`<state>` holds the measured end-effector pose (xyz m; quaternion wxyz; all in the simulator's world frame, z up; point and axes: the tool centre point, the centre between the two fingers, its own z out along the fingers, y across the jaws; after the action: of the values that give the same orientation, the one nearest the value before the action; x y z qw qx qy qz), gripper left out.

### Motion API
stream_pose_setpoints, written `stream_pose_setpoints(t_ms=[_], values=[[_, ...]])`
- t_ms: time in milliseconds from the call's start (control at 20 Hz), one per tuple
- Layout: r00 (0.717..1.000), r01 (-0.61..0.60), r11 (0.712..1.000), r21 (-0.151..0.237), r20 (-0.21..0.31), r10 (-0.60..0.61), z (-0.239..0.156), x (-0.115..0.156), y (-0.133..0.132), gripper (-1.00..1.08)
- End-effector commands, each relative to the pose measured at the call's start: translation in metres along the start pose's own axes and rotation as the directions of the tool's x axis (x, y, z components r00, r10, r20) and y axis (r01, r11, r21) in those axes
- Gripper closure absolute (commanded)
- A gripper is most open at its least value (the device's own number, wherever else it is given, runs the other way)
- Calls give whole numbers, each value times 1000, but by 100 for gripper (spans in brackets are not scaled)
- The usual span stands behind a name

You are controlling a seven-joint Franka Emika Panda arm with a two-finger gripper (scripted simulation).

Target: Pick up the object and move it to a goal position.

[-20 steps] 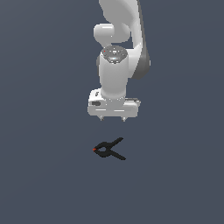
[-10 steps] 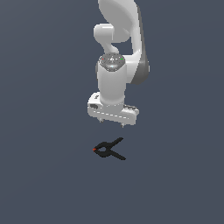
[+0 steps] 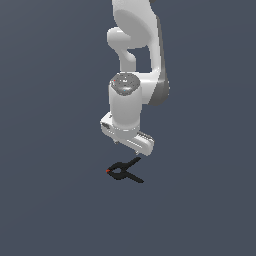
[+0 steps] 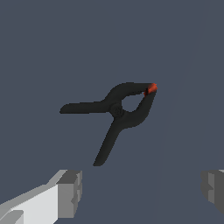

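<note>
Jaws stand wide apart, empty, on the gripper (image 4: 140, 190), which has dropped and turned over the last second and now hangs just above the black spring clamp (image 3: 124, 171) lying flat on the grey floor (image 3: 55, 200). Likely next: lower around its pivot.

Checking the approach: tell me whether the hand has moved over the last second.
Yes. The hand has come down toward the clamp, which lies where it was, and has turned on its axis.

exterior view wide, wrist view close, both showing clamp (image 3: 124, 171)
</note>
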<state>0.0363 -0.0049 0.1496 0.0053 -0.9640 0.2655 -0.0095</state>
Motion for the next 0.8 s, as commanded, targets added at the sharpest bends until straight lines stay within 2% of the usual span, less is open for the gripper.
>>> stream_pose_setpoints(t_ms=[0,350,550,750], values=[[997,-75,997,0,3,75,6,4,-1,-92],[961,-275,961,-3,8,275,22,15,-4,-92],[923,-384,923,-7,10,384,31,20,-5,-92],[874,-487,874,-10,10,487,40,26,-6,-92]])
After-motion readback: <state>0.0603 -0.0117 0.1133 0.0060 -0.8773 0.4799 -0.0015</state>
